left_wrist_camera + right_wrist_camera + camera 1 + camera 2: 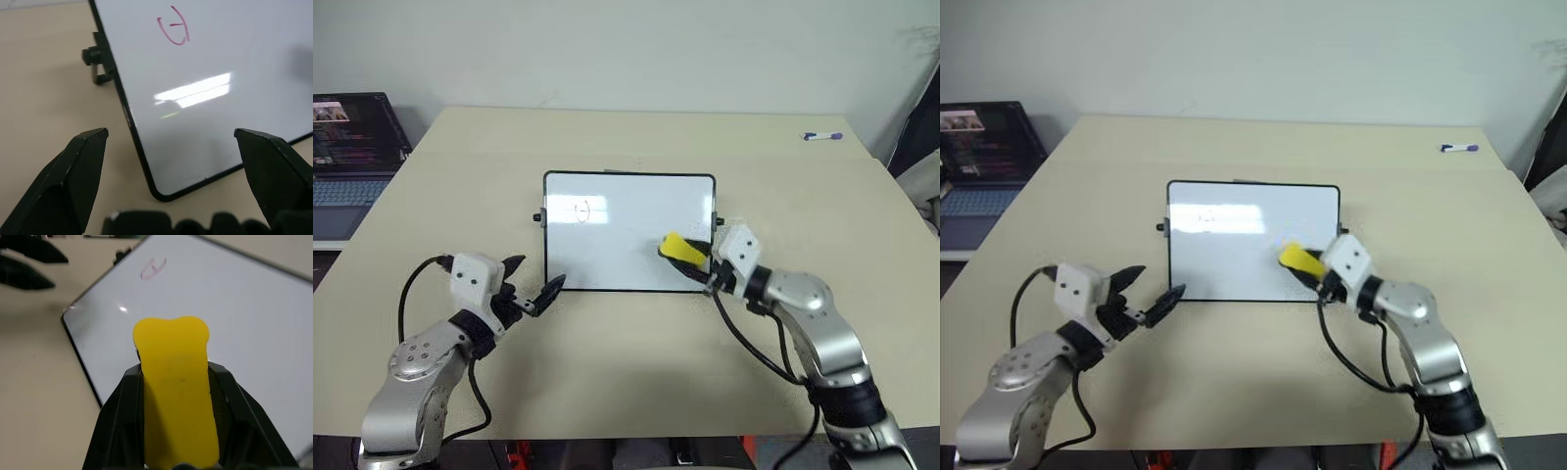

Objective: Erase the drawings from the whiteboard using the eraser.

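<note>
The whiteboard (628, 233) is stood up at the middle of the beige worktop (626, 392). One small reddish drawing (583, 210), a circle-like mark, is seen on its left part. The yellow eraser (682, 250) is clenched in the right pincer (697, 257) and is held at the board's right lower part. The left pincer (530, 284) is released, its fingers spread wide and nothing between them; it is placed just off the board's lower left corner. A marker (822, 136) is seen at the worktop's far right, and a laptop (352, 147) off its left edge.
</note>
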{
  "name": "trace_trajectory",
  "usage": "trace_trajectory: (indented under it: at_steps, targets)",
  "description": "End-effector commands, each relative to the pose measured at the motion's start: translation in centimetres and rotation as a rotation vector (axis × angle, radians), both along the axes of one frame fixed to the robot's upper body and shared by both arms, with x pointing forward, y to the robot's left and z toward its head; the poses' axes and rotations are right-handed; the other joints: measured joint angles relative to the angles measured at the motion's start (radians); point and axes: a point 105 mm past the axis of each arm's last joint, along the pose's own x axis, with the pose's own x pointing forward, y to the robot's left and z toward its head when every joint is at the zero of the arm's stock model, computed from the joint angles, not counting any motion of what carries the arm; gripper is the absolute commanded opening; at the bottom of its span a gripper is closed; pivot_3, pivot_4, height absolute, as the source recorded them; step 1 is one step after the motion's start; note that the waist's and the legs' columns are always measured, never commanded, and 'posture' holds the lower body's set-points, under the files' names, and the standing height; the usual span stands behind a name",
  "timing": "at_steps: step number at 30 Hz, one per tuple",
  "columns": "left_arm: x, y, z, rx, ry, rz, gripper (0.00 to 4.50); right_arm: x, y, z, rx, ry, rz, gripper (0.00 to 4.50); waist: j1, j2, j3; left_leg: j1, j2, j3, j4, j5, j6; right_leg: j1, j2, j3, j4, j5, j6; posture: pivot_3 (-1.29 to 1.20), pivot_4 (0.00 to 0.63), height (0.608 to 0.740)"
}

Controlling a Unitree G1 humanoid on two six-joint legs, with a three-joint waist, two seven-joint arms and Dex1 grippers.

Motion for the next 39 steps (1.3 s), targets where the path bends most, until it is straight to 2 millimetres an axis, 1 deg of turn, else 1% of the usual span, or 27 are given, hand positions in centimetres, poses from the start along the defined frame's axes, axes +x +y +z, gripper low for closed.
trace_trajectory:
  at_steps: [1,3,9,13,15,18,20,24,29,32,34,36,37,39]
  targets:
    - [0.4,0.4,2.0,0.005,-0.085,0.022,4.50,-1.2,0.3,1.0,0.072,-0.022,-0.005,1.31,-0.004,0.000,0.000,0.000,0.000,0.000,0.000,0.000,0.000,0.000,0.000,0.001,0.000,-0.001,0.002,0.00,0.150,0.740]
    - [0.6,0.4,2.2,-0.001,-0.093,0.031,4.50,-1.4,0.5,0.9,0.077,-0.027,-0.002,1.31,-0.006,0.000,0.000,0.001,0.000,0.001,0.000,0.000,0.000,0.000,0.000,0.001,0.000,-0.002,0.003,0.00,0.150,0.740]
    - [0.9,0.4,2.9,-0.008,-0.123,0.084,4.50,-0.3,1.6,2.1,0.110,-0.073,-0.022,1.31,-0.005,0.000,0.000,0.001,0.000,0.001,0.000,0.000,0.000,0.000,0.001,0.002,0.000,-0.002,0.003,0.00,0.150,0.740]
    - [0.9,0.3,3.0,-0.012,-0.126,0.099,4.50,0.1,2.2,2.6,0.113,-0.086,-0.007,1.31,-0.002,0.000,0.000,0.001,0.000,0.001,0.000,0.000,0.000,0.000,0.001,0.002,0.000,-0.001,0.003,0.00,0.150,0.740]
    - [0.8,0.1,2.9,-0.010,-0.122,0.101,4.50,0.1,2.6,2.6,0.096,-0.094,0.017,1.31,-0.002,0.000,0.000,0.000,0.000,0.001,0.000,0.000,-0.001,0.000,0.001,0.002,0.000,0.000,-0.001,0.00,0.150,0.740]
    - [0.5,0.2,2.5,0.000,-0.107,0.107,4.50,0.6,3.5,2.7,0.043,-0.123,0.040,1.31,-0.002,0.000,0.000,0.001,0.000,0.001,0.000,0.000,-0.001,0.000,0.001,0.002,0.000,0.001,-0.001,0.00,0.150,0.740]
    - [0.4,0.6,2.2,0.022,-0.093,0.121,4.50,1.6,4.5,3.1,-0.022,-0.177,0.053,1.31,-0.007,0.000,0.000,0.001,0.000,0.002,0.000,0.000,-0.001,0.000,0.001,0.002,0.000,0.001,-0.001,0.00,0.150,0.740]
    - [0.5,1.2,1.6,0.047,-0.060,0.145,4.50,4.0,7.3,4.7,-0.082,-0.255,0.080,1.31,-0.008,0.000,0.000,0.002,0.000,0.001,0.000,0.000,-0.001,0.000,0.002,0.002,0.001,0.001,-0.001,0.00,0.150,0.740]
    - [1.0,1.1,1.2,0.058,-0.039,0.130,4.50,6.3,11.2,5.9,-0.185,-0.318,0.132,1.31,-0.005,0.000,0.000,0.001,0.000,0.001,0.000,0.000,-0.001,-0.001,0.002,0.002,0.001,0.001,-0.002,0.00,0.150,0.740]
    - [1.3,0.9,1.5,0.048,-0.048,0.118,4.50,7.7,12.7,6.3,-0.251,-0.352,0.136,1.31,-0.003,0.000,0.000,0.000,0.000,0.001,0.000,0.000,-0.001,-0.001,0.001,0.001,0.001,0.001,-0.002,0.00,0.150,0.740]
    - [1.3,0.7,1.5,0.050,-0.048,0.107,4.50,8.7,13.2,6.5,-0.291,-0.370,0.129,1.31,-0.003,0.000,0.000,-0.001,0.000,0.001,0.000,0.000,-0.001,-0.002,0.000,0.001,0.001,0.001,-0.002,0.00,0.150,0.740]
    - [1.3,0.5,1.5,0.054,-0.046,0.097,4.50,9.5,13.4,6.2,-0.345,-0.386,0.125,1.31,-0.003,0.000,0.000,-0.001,0.000,0.001,0.000,0.000,-0.001,-0.002,0.000,0.001,0.001,0.001,-0.002,0.00,0.150,0.740]
    - [1.3,0.4,1.5,0.052,-0.046,0.086,4.50,9.9,13.5,5.8,-0.388,-0.388,0.129,1.31,-0.003,0.000,0.000,-0.001,0.000,0.001,0.000,0.000,-0.001,-0.002,-0.001,0.001,0.001,0.001,-0.002,0.00,0.150,0.740]
    - [1.3,0.0,1.5,0.051,-0.042,0.063,4.50,10.1,13.4,4.5,-0.475,-0.362,0.179,1.31,-0.004,0.000,0.000,-0.001,0.000,0.001,0.000,-0.001,-0.001,-0.002,-0.001,0.001,0.001,0.001,-0.002,0.00,0.150,0.740]
